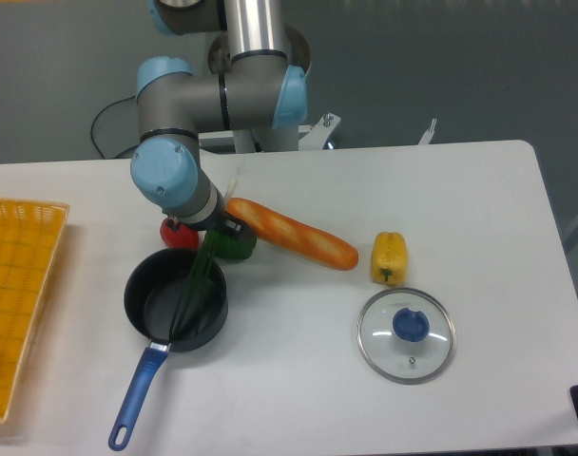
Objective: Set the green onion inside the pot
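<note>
At the far left edge a yellow woven tray lies on the white table; to its right stands the pot, a shallow black saucepan, with its blue handle pointing down toward the front edge and ending in a loop; the green onion lies inside the pot, slanting from the lower middle of the pan up over the upper right rim, so its pale root end reaches out of the pot toward the gripper; just above the pot a small red pepper sits, partly hidden by the arm; the gripper hangs over the upper right rim of the pot, under the blue wrist joint; the wrist covers its fingers, so I cannot tell if they are apart or closed; beside it a green bell pepper touches the pot's rim; further right a long orange baguette lies diagonally; then a yellow bell pepper stands near its right end; below it the glass lid with a blue knob lies flat on the table, well apart from the pot.
</note>
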